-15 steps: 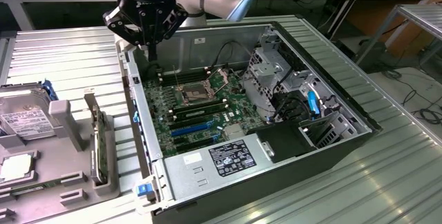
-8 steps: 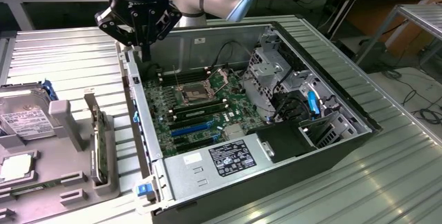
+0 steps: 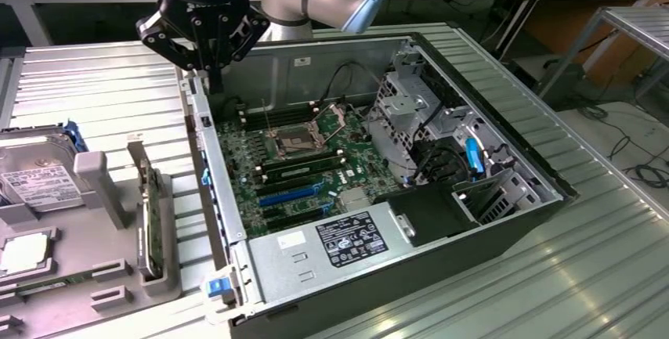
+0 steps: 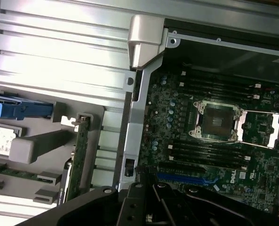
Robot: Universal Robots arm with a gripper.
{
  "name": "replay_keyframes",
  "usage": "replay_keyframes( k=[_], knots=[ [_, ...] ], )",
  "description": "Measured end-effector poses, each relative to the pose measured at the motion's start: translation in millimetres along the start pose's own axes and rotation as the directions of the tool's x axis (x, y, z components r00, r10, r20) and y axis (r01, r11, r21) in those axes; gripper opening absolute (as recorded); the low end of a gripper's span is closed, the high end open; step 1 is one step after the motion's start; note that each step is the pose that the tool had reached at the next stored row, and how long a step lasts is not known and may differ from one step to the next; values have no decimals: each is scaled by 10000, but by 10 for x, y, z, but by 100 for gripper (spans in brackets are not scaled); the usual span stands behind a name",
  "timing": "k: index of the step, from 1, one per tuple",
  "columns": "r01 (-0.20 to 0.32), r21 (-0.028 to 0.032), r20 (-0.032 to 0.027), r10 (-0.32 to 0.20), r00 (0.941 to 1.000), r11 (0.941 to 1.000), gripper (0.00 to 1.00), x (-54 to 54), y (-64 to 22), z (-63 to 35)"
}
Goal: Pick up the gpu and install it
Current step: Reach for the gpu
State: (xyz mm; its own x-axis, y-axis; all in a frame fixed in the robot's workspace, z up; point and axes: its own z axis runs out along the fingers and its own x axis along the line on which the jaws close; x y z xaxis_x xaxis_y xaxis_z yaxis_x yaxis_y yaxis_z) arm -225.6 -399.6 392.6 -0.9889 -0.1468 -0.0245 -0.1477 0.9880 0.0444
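Gripper (image 3: 216, 77) is pressed together and empty, hanging over the rim of the case wall (image 3: 212, 182), near the case's far corner. The gpu (image 3: 150, 218) stands on edge in the grey holder (image 3: 105, 198), just beside that wall and well apart from the gripper.

Risks, my read:
- coming down on the card with the gripper shut would ram its top edge
- holder posts flank the card, so a finger could catch one
- the gap between holder and wall is narrow, and a swing could clip the rim

Room: open above the surface. Inside, the drive cage (image 3: 403, 112) and cables crowd the exterior view's right; the blue slot (image 3: 287, 196) on the motherboard (image 3: 313, 131) looks unobstructed.
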Motion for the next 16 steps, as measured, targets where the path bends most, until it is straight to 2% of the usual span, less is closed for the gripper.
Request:
replay_keyframes(
  k=[11, 16],
  knots=[
    [-93, 2, 4, 93, 10000, 10000, 11, 126, 19, -2],
    [-150, 4, 7, 150, 9999, 9999, 11, 220, 33, -3]
  ],
)
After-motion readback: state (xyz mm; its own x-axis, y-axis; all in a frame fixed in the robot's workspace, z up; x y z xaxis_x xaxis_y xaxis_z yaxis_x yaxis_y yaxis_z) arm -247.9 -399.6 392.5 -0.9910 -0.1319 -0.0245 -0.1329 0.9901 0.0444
